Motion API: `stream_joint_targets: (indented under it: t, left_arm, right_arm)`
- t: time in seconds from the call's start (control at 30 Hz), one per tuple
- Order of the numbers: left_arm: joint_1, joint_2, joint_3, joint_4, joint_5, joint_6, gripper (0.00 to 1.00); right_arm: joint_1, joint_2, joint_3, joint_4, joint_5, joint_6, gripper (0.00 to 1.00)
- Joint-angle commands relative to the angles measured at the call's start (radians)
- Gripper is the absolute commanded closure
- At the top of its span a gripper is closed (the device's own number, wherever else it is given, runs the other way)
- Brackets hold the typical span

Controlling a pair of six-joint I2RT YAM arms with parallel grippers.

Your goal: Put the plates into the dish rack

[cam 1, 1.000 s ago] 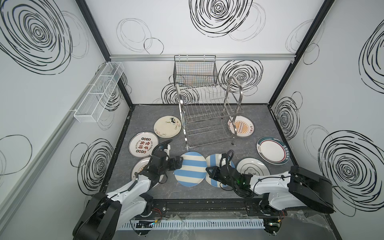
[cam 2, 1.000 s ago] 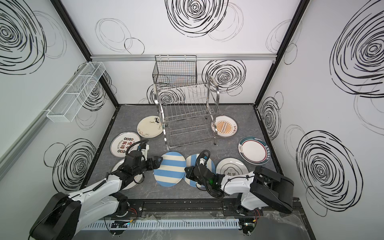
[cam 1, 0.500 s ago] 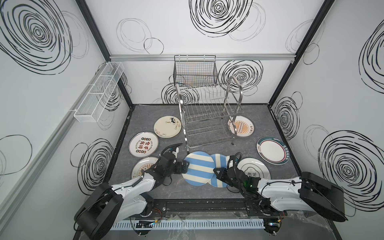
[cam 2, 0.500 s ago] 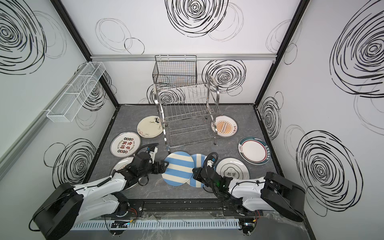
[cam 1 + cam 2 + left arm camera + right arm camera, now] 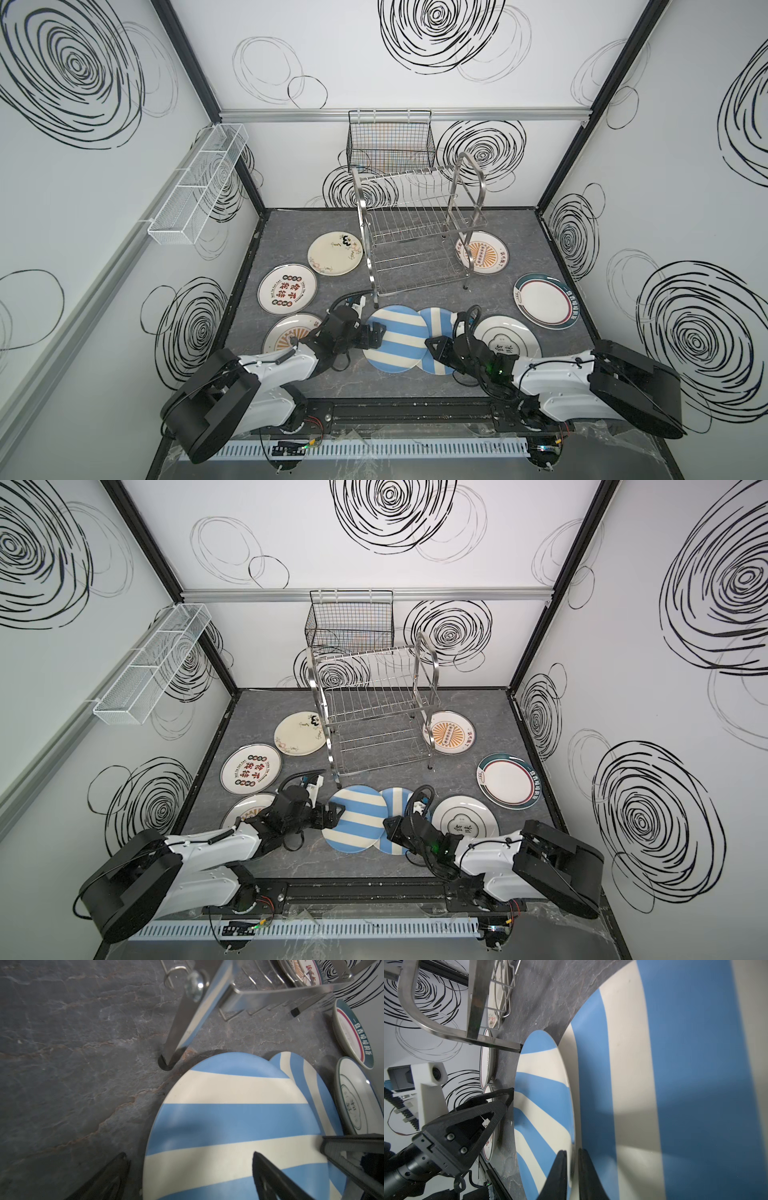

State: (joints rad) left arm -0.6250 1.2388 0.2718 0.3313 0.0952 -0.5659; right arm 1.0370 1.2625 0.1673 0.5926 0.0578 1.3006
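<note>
We see the upper striped plate (image 5: 397,338) flat on the tabletop (image 5: 316,232) between both pincers, lapping over the second striped plate (image 5: 441,326). The left pincer (image 5: 188,1155) stands open across its near rim. The right pincer (image 5: 572,1167) is nearly closed over the opposite rim, and whether it grips we cannot tell. The dish rack (image 5: 415,232) stands just behind, its front leg (image 5: 375,291) close to the plate.

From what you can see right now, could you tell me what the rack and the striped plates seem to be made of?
Rack: polished metal, likely stainless steel; its leg mirrors the plate's blue stripes. Striped plates: glazed ceramic or melamine, I cannot tell which; smooth satin surface, soft sheen.
</note>
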Motion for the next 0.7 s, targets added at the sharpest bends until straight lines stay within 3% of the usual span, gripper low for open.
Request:
stream_joint_targets:
  t: [0.0,0.47,0.67]
  left_arm:
    - [-0.017,0.029,0.015,0.027,0.027,-0.015,0.04]
    - [-0.046,0.038,-0.001,0.054,0.051,-0.034,0.04]
    - [-0.049,0.008,0.002,0.028,0.048,-0.034,0.04]
  right_arm:
    - [-0.008,0.012,-0.007,0.044,-0.004,-0.008,0.82]
    - [-0.012,0.075,0.0,0.156,-0.04,-0.005,0.77]
    - [-0.012,0.048,-0.002,0.156,-0.044,0.003,0.88]
